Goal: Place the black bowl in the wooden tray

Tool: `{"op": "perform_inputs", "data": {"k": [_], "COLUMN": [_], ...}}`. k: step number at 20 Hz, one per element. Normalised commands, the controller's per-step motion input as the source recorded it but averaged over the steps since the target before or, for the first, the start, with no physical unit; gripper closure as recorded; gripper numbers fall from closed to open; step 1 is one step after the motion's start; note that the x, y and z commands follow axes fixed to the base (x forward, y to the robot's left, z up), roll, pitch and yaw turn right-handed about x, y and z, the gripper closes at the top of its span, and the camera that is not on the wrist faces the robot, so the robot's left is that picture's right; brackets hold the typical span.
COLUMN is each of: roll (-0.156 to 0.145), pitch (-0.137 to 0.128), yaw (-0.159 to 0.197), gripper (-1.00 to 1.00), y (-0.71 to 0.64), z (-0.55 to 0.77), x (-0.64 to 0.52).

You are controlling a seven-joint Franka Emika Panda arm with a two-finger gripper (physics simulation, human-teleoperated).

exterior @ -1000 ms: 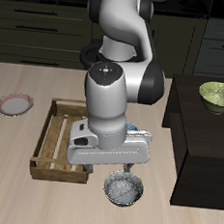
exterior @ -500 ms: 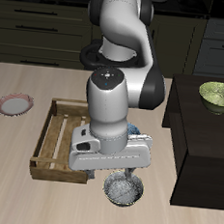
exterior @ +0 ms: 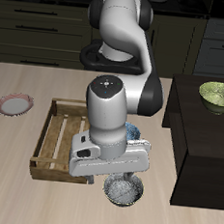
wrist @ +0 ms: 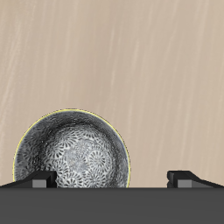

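Even, soft, sharp simulator light

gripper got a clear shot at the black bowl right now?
Probably yes. The gripper hangs over the black bowl, which sits upright on bare table beside the wooden tray. In the wrist view nothing lies between the fingertips and the bowl, though it sits off-centre toward one finger.

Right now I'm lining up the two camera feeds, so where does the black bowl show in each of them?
Exterior view: the black bowl sits on the table near its front edge, just below the end effector, beside the wooden tray.
Wrist view: the black bowl fills much of the picture on bare tabletop, partly behind the end effector.
Shared landmark: the pale wood-grain table.
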Motion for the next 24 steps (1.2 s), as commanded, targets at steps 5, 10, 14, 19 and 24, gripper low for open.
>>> {"op": "perform_inputs", "data": {"k": [5, 10, 14, 19, 24], "roll": [-0.016, -0.004, -0.001, -0.009, 0.016], "pitch": [0.021, 0.02, 0.029, 0.037, 0.056], "yaw": [-0.003, 0.0, -0.001, -0.004, -0.008], "gripper": [-1.0, -1.0, -1.0, -1.0, -1.0], "y": [-0.08, -0.03, -0.02, -0.05, 0.0], "z": [-0.14, -0.16, -0.24, -0.26, -0.26], "x": [0.01, -0.03, 0.01, 0.0, -0.03]}}
